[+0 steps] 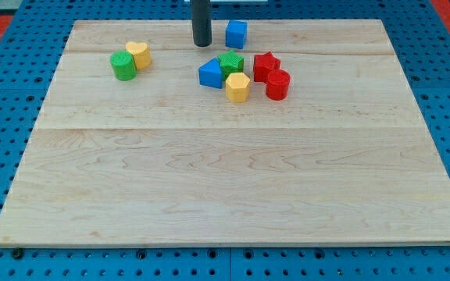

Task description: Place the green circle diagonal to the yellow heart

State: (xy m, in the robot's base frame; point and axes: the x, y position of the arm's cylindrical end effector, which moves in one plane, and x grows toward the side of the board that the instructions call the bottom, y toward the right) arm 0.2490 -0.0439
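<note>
Near the view's top, centre: my tip (201, 44) rests on the wooden board (225, 179), the dark rod coming straight down from the upper edge.
End effector: I run a plain rod with nothing to open or close; it holds nothing and touches no block.
Green circle (123, 65): upper left of the board, well to the left of my tip and slightly lower.
Yellow heart (139, 55): touching the green circle, just up and to its right, so the pair sits corner to corner.
Blue cube (236, 33): just right of my tip, apart from it.
Central cluster: below and right of my tip, a blue triangular block (209, 73), a green star-like block (231, 62), a yellow hexagon-like block (237, 87), a red star-like block (266, 66) and a red cylinder (277, 84), packed close together.
Surroundings: blue pegboard table (6, 156) all around the board.
</note>
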